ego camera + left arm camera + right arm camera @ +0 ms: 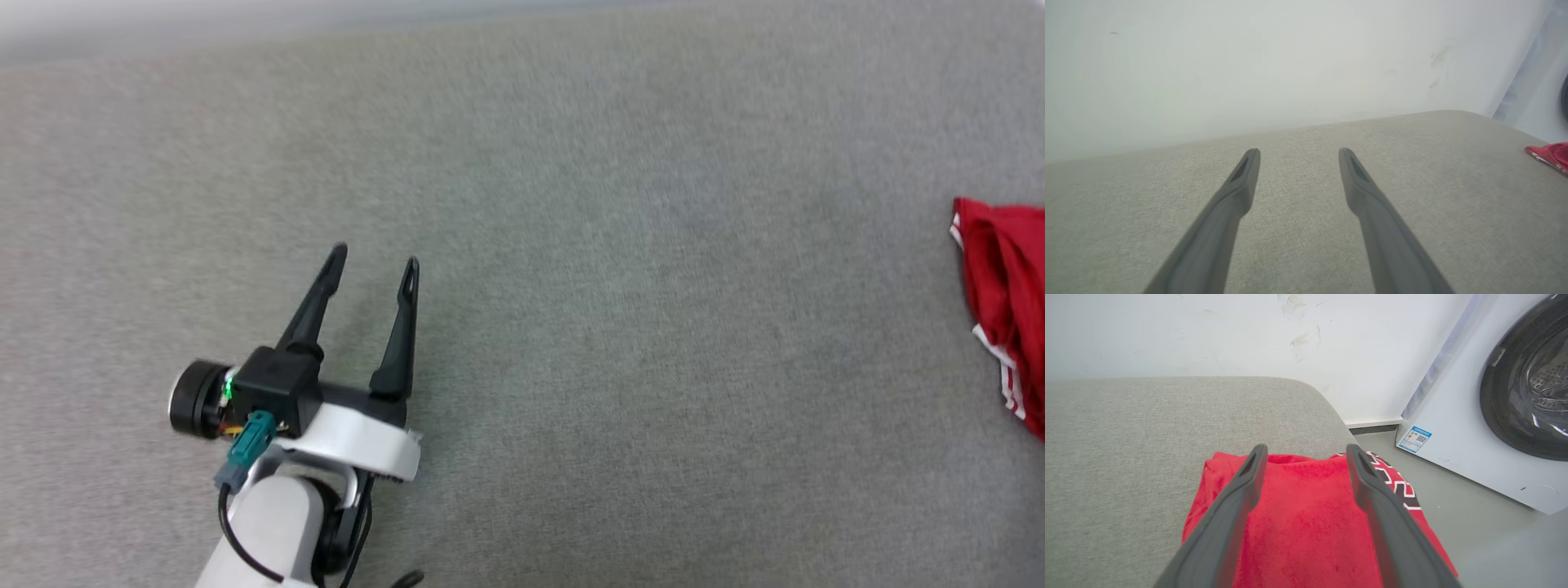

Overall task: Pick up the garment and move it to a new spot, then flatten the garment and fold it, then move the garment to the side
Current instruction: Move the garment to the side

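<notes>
Grey woven upholstery [571, 245] spreads wide beneath a two-armed robot, backed by a scuffed white wall [1208, 330], with a white front-loading washing machine [1474, 416] standing on the floor off the pad's rounded corner. The bright red soft-fabric shirt with white striped trim [1000, 278] lies bunched at the far right edge of the surface, well apart from the left gripper [375, 256], whose two long dark fingers stand spread over bare fabric with nothing between them. Seen along the right arm, the right gripper [1306, 448] hangs over the red shirt [1306, 522], fingers parted wide and pinching nothing; they are clear of the cloth. Black-and-white lettering shows along the shirt's edge nearest the machine. From the left wrist, the shirt [1551, 153] is a red sliver at the pad's right edge.
</notes>
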Robot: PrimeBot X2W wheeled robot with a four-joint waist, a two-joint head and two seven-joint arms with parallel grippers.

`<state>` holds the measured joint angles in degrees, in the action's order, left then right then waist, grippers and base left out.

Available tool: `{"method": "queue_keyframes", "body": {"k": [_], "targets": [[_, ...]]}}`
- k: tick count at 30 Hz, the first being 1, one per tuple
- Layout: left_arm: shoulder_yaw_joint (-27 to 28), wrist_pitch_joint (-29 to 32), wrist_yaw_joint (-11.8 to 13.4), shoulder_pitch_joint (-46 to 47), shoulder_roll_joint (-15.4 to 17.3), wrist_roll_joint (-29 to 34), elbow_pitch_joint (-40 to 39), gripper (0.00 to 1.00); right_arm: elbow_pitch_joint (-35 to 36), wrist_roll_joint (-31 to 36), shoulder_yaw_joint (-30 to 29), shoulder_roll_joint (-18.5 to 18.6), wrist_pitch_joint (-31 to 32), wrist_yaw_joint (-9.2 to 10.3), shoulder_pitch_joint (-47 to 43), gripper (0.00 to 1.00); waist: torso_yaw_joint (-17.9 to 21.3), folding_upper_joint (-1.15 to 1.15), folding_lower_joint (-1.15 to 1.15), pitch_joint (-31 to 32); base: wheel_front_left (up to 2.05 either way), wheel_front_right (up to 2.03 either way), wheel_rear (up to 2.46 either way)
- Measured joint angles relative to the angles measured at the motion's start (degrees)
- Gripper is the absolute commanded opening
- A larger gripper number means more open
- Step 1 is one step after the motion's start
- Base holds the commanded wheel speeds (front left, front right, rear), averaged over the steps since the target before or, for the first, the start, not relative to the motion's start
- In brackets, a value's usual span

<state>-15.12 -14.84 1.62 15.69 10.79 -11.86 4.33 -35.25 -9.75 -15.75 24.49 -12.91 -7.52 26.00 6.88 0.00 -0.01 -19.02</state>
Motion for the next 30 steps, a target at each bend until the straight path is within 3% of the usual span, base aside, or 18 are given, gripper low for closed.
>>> {"method": "queue_keyframes", "body": {"k": [13,21,30], "targets": [[4.0,-0.1,2.4,-9.2,-0.2,-3.3,2.8,1.00,18.7,-1.7,7.2,-10.8,0.0,0.00,-18.0,1.00,-5.1,0.00,-0.01,11.4,0.00,0.00,0.00],[6.0,-0.1,3.1,-13.7,0.0,-4.5,3.9,1.00,31.5,-0.5,9.8,-15.7,4.1,0.01,-27.0,1.00,-7.3,0.00,0.00,16.2,0.00,0.00,0.00],[5.9,-0.1,2.9,-17.0,0.1,-4.5,4.6,1.00,41.3,1.1,9.8,-19.4,9.5,0.01,-34.6,1.00,-7.8,0.00,0.00,20.0,0.00,0.00,0.00]]}}
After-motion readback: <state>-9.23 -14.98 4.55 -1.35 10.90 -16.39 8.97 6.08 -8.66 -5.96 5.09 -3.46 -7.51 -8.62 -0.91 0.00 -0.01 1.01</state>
